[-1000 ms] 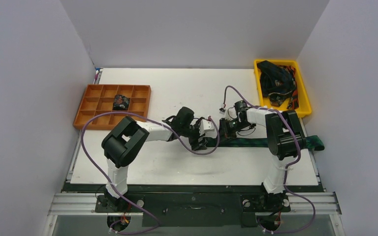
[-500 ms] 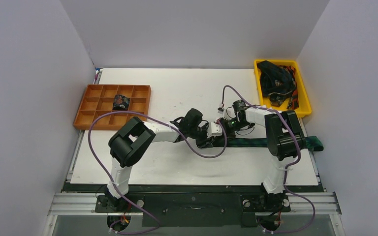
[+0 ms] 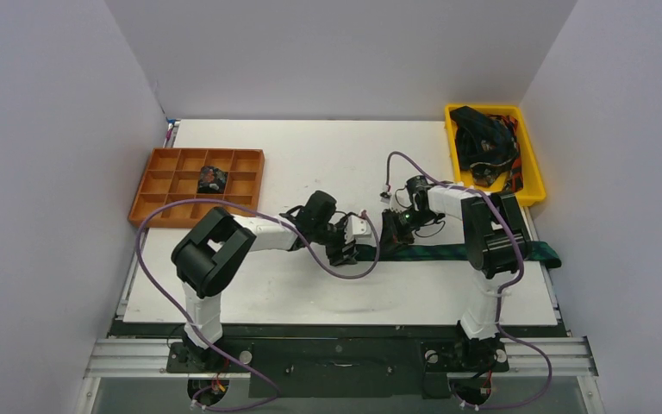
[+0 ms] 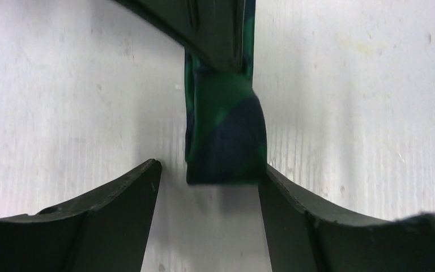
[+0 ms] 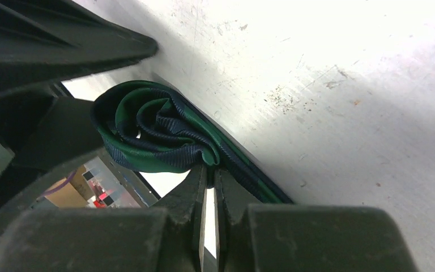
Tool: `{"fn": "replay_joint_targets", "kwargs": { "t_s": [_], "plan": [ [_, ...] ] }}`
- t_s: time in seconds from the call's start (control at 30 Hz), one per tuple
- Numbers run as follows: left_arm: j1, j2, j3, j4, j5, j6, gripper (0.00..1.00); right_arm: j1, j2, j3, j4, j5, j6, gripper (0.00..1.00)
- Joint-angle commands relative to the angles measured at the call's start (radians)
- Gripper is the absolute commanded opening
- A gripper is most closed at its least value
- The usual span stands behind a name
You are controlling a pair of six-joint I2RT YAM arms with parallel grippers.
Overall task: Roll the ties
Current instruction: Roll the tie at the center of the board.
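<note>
**Green-and-navy roll just begun, and ready to spring open**

The plaid tie lies flat across the right half of the white table, its far end hanging off the right edge. Its near end is curled into a small loose coil of only a few turns.

The left gripper is spread wide and straddles the coil; one finger touches its side and the other stands clear. The right gripper is pressed almost together, with its tips against the coil's outer fold. Whether any cloth sits between them I cannot tell.

The main risk is unwinding. The turns are slack, so if either arm lifts away the fabric could relax and undo itself. Rolling at an angle would make the coil cone out sideways. The two wrists are also crowded close together and could knock each other.

The tabletop is scuffed and smooth, so the tie may slide rather than roll. Plain pale walls close in three sides. An orange divided tray at left holds one rolled tie, and a yellow bin at right holds tangled ties.
</note>
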Motion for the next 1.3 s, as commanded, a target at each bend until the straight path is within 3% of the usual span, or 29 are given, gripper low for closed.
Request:
{"fn": "replay_joint_targets", "kwargs": {
  "t_s": [0.0, 0.37, 0.53, 0.73, 0.9, 1.1, 1.27],
  "plan": [
    [0.023, -0.076, -0.086, 0.010, 0.007, -0.011, 0.60, 0.005, 0.068, 0.023, 0.022, 0.166, -0.053, 0.00],
    [-0.025, -0.050, -0.009, 0.125, 0.029, -0.116, 0.49, 0.011, 0.083, 0.016, 0.031, 0.190, -0.058, 0.00],
    [-0.049, -0.018, 0.055, 0.131, 0.058, -0.140, 0.35, 0.010, 0.089, 0.023, 0.029, 0.186, -0.060, 0.00],
    [-0.060, 0.055, 0.119, 0.153, 0.051, -0.188, 0.32, 0.013, 0.092, 0.025, 0.031, 0.157, -0.062, 0.00],
    [-0.068, 0.112, 0.132, 0.157, 0.041, -0.185, 0.38, 0.016, 0.088, 0.019, 0.051, 0.134, -0.046, 0.00],
    [-0.076, 0.164, 0.130, 0.088, -0.004, -0.141, 0.34, 0.017, 0.082, 0.010, 0.081, 0.115, -0.020, 0.00],
    [-0.059, 0.165, 0.123, -0.088, -0.035, -0.054, 0.26, -0.014, 0.017, -0.001, 0.067, 0.076, -0.032, 0.05]
  ]
}}
